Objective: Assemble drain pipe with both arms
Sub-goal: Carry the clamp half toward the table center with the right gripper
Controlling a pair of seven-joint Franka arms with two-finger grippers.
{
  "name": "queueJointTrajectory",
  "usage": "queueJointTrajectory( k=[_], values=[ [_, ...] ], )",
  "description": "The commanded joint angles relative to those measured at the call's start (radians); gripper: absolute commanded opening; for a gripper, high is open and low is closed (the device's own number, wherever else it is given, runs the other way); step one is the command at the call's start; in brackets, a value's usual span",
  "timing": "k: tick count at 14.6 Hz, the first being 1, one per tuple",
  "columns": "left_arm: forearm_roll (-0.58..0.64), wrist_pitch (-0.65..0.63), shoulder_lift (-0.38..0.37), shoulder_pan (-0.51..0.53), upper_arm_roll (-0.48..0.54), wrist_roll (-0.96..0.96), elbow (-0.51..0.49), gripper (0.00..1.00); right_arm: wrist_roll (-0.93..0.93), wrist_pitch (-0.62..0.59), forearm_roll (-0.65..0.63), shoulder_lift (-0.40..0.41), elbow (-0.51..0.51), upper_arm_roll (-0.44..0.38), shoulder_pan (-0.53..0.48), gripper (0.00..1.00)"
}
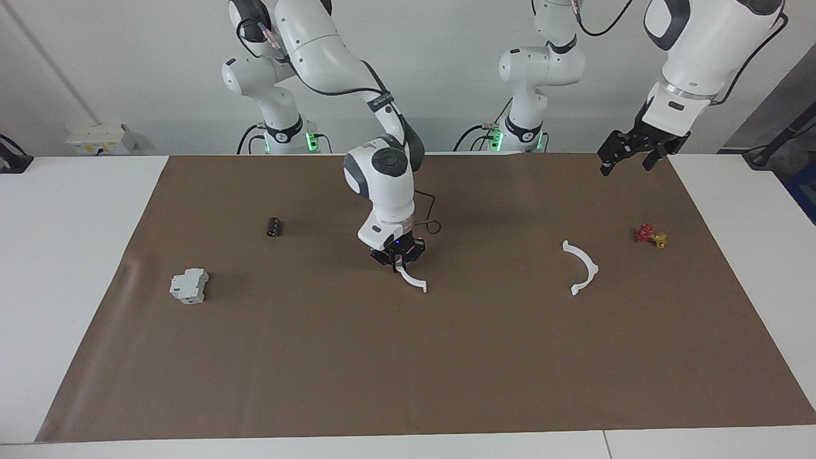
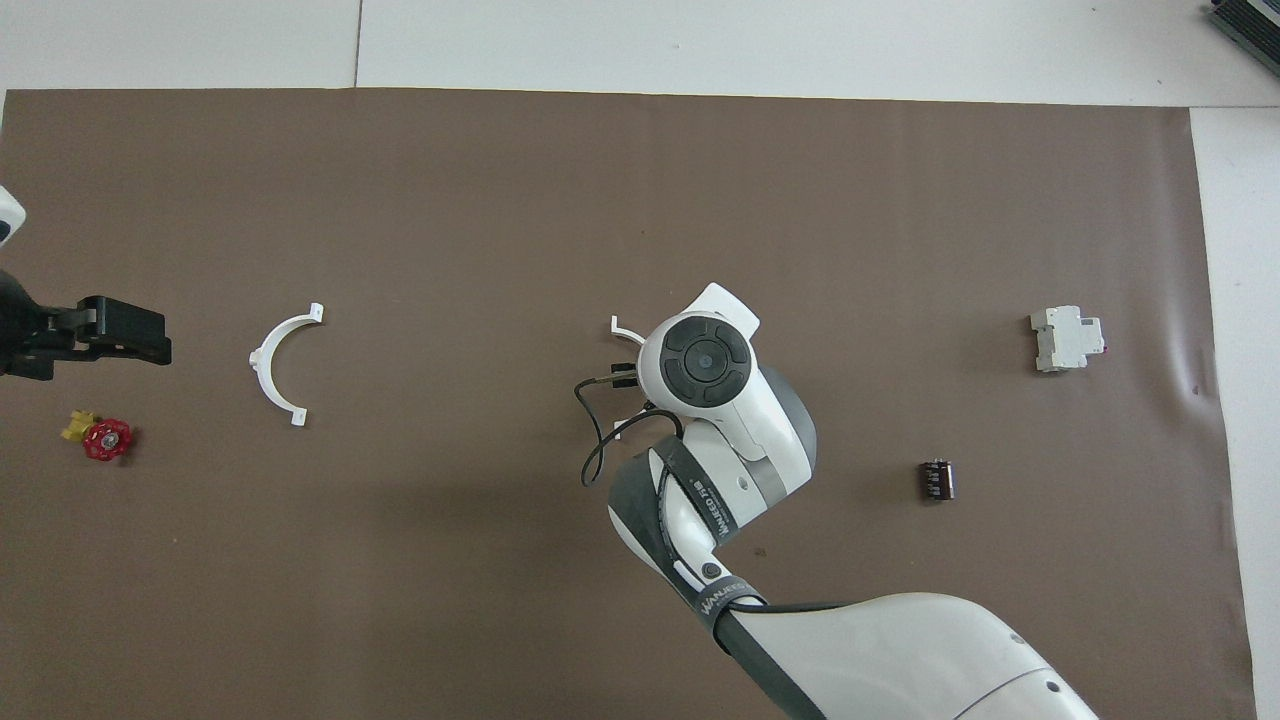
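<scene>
The drain pipe is in two white half-ring arcs. My right gripper [image 1: 398, 262] is shut on one arc [image 1: 413, 281] low over the middle of the brown mat. In the overhead view the right wrist covers most of this arc [image 2: 622, 328]. The other arc [image 1: 582, 268] [image 2: 274, 365] lies flat on the mat toward the left arm's end, with nothing touching it. My left gripper [image 1: 627, 155] [image 2: 120, 336] hangs open and empty, high over the mat's edge at the left arm's end, and waits there.
A small red-and-yellow valve [image 1: 651, 236] [image 2: 100, 438] sits beside the loose arc at the left arm's end. A pale grey blocky device [image 1: 189, 285] [image 2: 1066, 340] and a dark small cylinder [image 1: 274, 227] [image 2: 936, 480] lie toward the right arm's end.
</scene>
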Motion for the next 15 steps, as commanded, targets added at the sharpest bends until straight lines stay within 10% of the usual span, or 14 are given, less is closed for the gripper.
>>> queueJointTrajectory(
  k=[1, 5, 6, 7, 15],
  values=[
    [-0.014, 0.011, -0.028, 0.003, 0.002, 0.011, -0.032, 1.00, -0.014, 0.036, -0.017, 0.000, -0.017, -0.001, 0.001, 0.00],
    [-0.014, 0.011, -0.028, 0.003, 0.002, 0.011, -0.030, 1.00, -0.017, 0.037, -0.017, -0.001, -0.026, -0.001, 0.001, 0.00],
    [-0.014, 0.011, -0.028, 0.003, 0.002, 0.011, -0.030, 1.00, -0.017, 0.036, -0.017, -0.001, -0.026, -0.001, 0.001, 0.18],
    [-0.014, 0.011, -0.028, 0.003, 0.002, 0.011, -0.030, 1.00, -0.014, 0.036, -0.017, -0.003, -0.028, -0.001, 0.003, 0.99],
    [-0.014, 0.018, -0.028, 0.003, 0.004, 0.012, -0.034, 1.00, 0.002, -0.071, -0.011, -0.142, -0.011, -0.018, -0.035, 1.00]
  ],
)
